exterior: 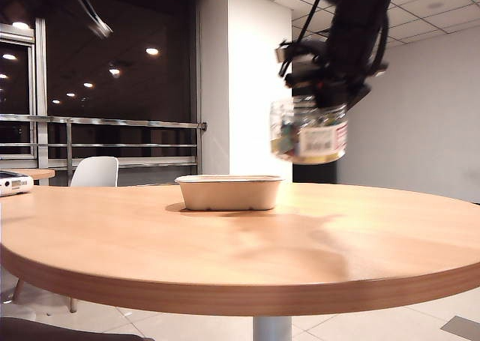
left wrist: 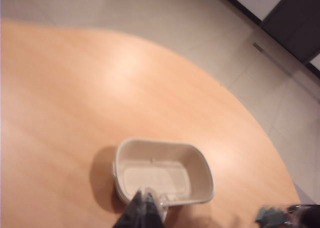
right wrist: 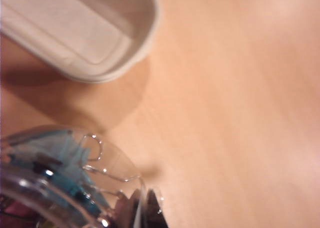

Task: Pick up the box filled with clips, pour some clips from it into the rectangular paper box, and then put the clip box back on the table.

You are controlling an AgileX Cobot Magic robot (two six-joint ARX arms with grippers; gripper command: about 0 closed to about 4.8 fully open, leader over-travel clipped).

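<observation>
Held in the air to the right of the rectangular paper box (exterior: pixel 229 192), the box filled with clips (exterior: pixel 311 135) is a clear round jar with a white label. My right gripper (exterior: pixel 330 101) hangs from above, shut on it. In the right wrist view its fingers (right wrist: pixel 145 208) pinch the jar's clear wall, with teal clips (right wrist: pixel 55 158) inside and the paper box (right wrist: pixel 145 32) beyond, empty. My left gripper (left wrist: pixel 145 195) is shut on nothing, high up to the left of the paper box (left wrist: pixel 202 163). The table (exterior: pixel 225 243) is bare around the tray.
A white chair (exterior: pixel 95 171) and a smaller table with a white device (exterior: pixel 15 182) stand behind at the left. The round table's edge (left wrist: pixel 260 133) curves past the tray, with tiled floor beyond. A white pillar (exterior: pixel 251 86) rises behind the tray.
</observation>
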